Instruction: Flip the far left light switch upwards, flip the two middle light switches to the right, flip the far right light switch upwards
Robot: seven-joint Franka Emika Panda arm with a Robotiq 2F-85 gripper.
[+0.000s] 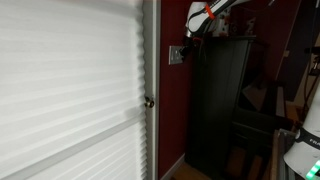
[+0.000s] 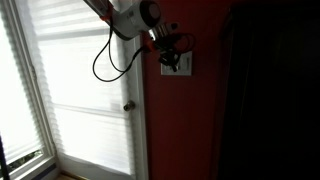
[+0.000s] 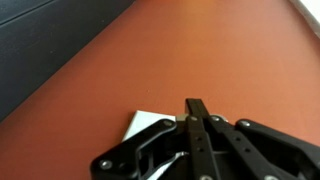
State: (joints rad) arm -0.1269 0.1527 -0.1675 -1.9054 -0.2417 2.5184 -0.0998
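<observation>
Carefully: my pincer (image 3: pixel 197 106) narrow, tip near switch plate (image 3: pixel 148 125); toggles unseen; best nudge far left light switch upward, lightly.

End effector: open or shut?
Shut. In the wrist view the end effector has its fingers pressed together into one bar with no gap, its tip by the switch plate.

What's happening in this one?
A robot arm holds its jaws, seemingly closed, right at the pale switch plate on the red wall beside the door. The toggles' positions are too small to make out. The door knob sits lower down, apart from the arm.
</observation>
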